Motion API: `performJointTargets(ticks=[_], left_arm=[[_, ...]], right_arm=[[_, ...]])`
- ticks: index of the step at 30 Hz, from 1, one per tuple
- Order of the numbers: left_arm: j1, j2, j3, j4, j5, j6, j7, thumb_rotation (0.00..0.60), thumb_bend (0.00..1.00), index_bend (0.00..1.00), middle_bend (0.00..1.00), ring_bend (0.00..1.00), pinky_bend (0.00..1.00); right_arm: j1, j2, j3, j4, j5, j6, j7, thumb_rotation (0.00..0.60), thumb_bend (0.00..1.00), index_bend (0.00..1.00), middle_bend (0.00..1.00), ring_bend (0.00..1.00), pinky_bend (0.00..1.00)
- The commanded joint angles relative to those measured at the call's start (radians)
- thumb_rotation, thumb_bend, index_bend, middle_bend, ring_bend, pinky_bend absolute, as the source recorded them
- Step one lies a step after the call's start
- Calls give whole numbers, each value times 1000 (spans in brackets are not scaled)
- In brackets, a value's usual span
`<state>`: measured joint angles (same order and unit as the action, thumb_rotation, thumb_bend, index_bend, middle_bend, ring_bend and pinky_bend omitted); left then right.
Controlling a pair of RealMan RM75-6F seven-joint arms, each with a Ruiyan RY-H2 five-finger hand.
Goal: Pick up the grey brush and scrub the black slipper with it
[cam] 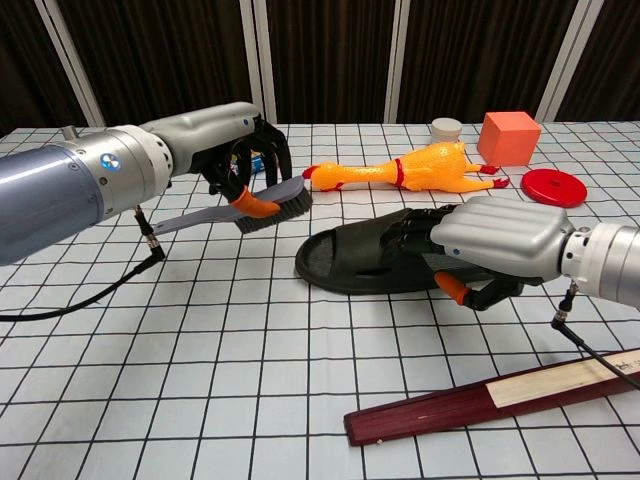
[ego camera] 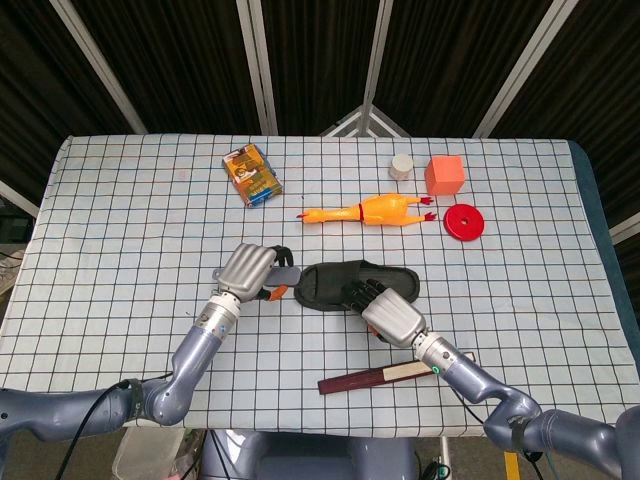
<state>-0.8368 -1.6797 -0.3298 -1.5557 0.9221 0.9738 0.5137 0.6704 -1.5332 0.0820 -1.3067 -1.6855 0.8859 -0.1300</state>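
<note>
The fingers of the left hand (cam: 240, 165) are curled around the head of the grey brush (cam: 265, 207) and hold it above the table (ego camera: 120, 230), bristles down, just beside the toe end of the black slipper (cam: 350, 260). The fingers of the right hand (cam: 495, 240) lie bent on top of the slipper and press on its strap. A folded fan (cam: 480, 400) lies near this hand, closer to the table edge.
</note>
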Motion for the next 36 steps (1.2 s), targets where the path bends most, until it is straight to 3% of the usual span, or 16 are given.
performJointTargets(ticks=[1,9,19,25,36], left_arm=[[-14,-9,2,8,2,0,2,600,452,647,667,558,679],[-65,-69,-17,100,1,-33,-49,600,452,642,667,558,679],[-155,-221,-39,353,110,-93,-229,600,450,646,667,554,675],[-206,-290,-40,470,126,-119,-248,600,455,652,672,554,674],[-288,-360,-84,528,136,-133,-262,600,455,659,681,554,675]], right_arm=[[-2,7,-17,33,-14,39,39,600,754,187,122,83,172],[6,-10,-51,103,-10,36,101,600,754,188,122,83,172],[9,-23,-82,143,-19,65,121,600,754,188,122,83,172],[6,-8,-93,136,-17,80,115,600,754,188,122,82,172],[9,11,-108,105,-24,97,85,600,755,187,122,82,172]])
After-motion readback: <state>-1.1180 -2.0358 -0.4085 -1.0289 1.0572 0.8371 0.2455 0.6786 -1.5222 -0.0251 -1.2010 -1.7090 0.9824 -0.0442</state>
